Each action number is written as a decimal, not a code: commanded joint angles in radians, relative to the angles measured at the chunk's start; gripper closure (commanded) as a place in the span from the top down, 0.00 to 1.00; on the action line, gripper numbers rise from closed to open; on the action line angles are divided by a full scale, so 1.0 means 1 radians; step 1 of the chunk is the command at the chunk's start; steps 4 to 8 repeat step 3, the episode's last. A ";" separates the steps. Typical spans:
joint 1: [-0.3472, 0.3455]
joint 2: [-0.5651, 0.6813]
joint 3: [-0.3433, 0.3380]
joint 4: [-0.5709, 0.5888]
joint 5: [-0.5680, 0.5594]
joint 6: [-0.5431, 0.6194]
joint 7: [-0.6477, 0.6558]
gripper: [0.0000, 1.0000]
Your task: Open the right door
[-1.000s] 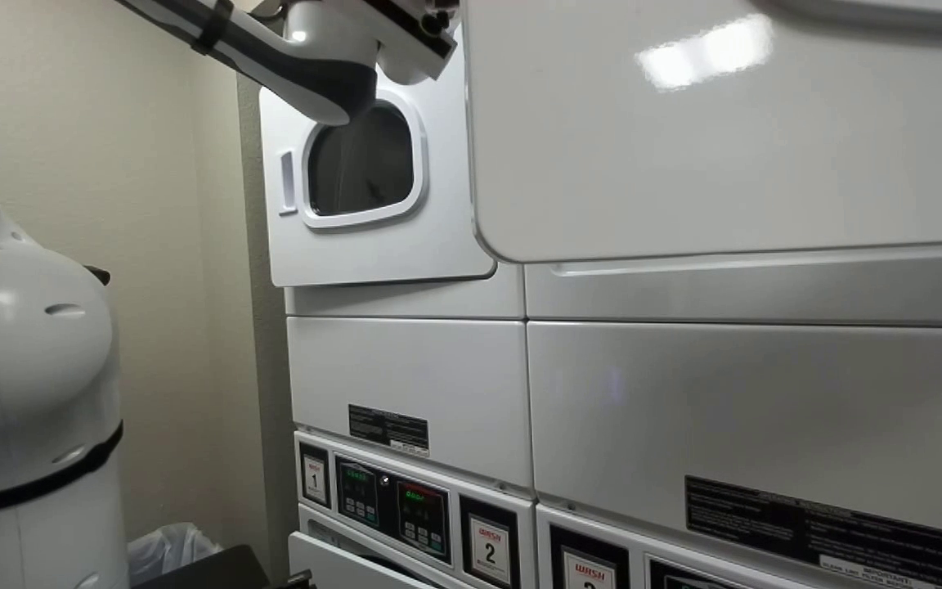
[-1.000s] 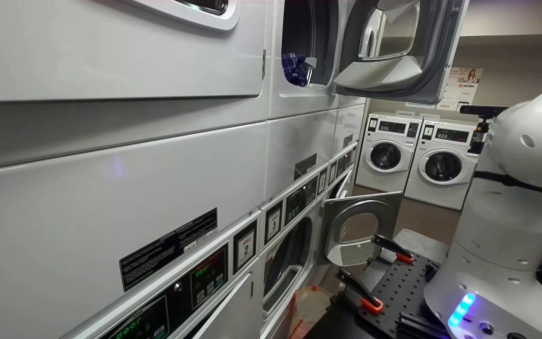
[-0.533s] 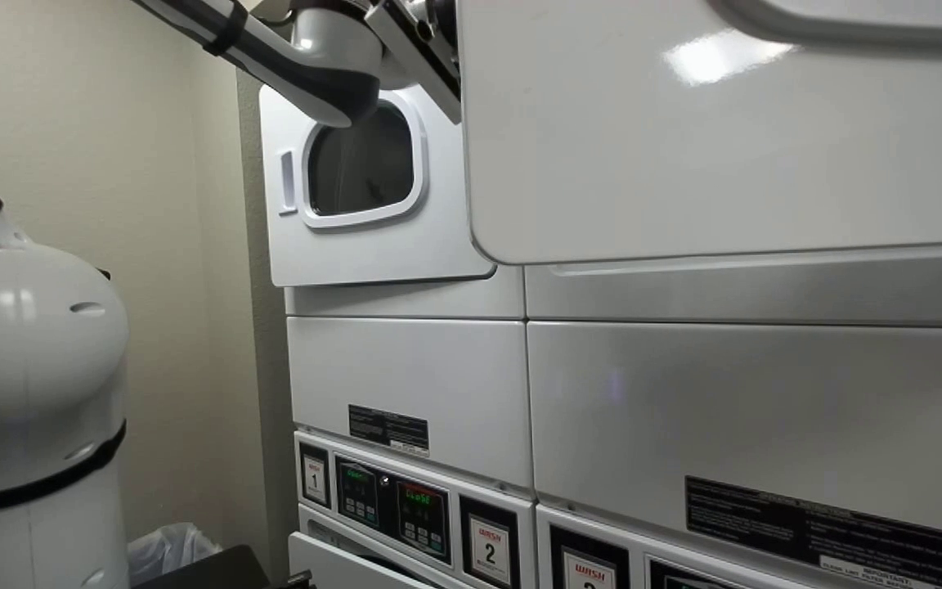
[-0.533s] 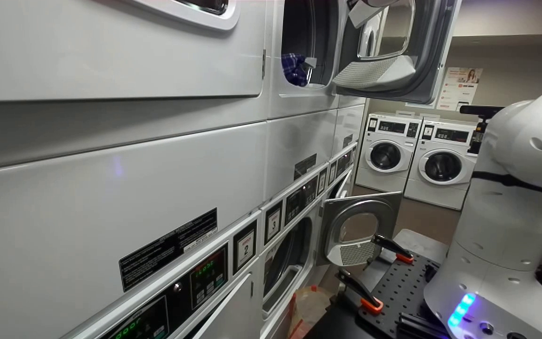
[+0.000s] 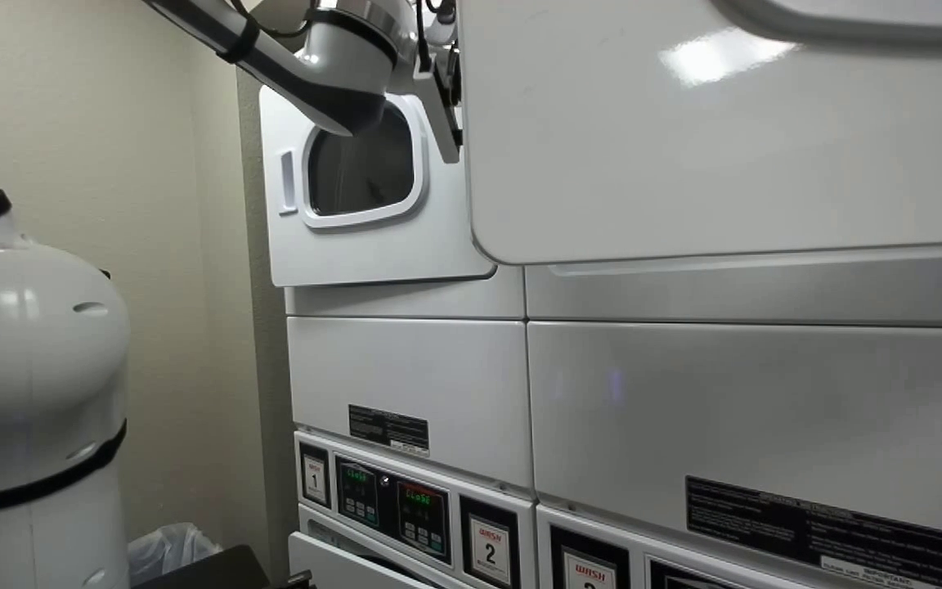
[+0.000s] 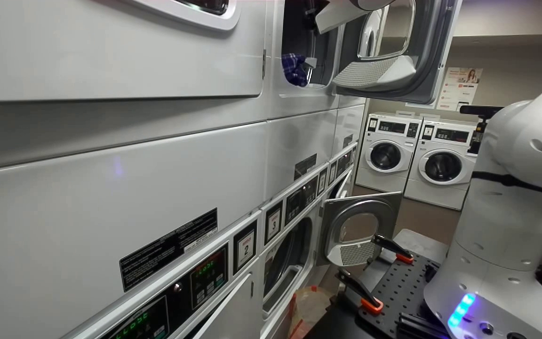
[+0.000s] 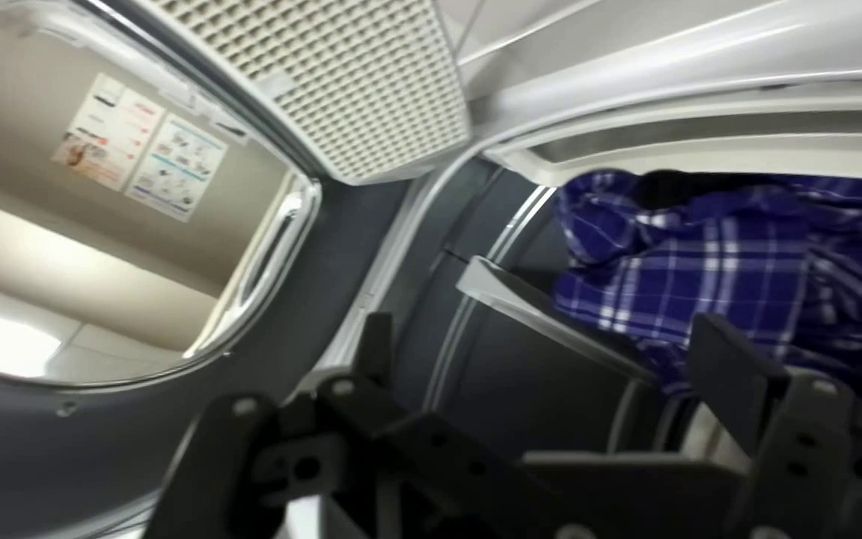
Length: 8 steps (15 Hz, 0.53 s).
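Beside the open right door (image 5: 728, 135), the fingers (image 7: 730, 378) stand apart, empty. Pushing near its free edge (image 6: 448, 51) should swing it wider most easily.

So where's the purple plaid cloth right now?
In the wrist view's right half, the plaid cloth lies inside the dark drum, right of its pale ridge.

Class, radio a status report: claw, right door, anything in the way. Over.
Claw open, nothing gripped, facing the drum. Right door standing open. Plaid cloth inside the drum, seemingly clear of the door's swing.
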 commanded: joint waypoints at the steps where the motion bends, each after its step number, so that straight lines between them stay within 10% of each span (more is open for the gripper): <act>1: -0.010 -0.005 -0.025 0.004 0.106 0.198 -0.085 1.00; 8: -0.031 -0.002 -0.025 0.001 0.167 0.277 -0.136 1.00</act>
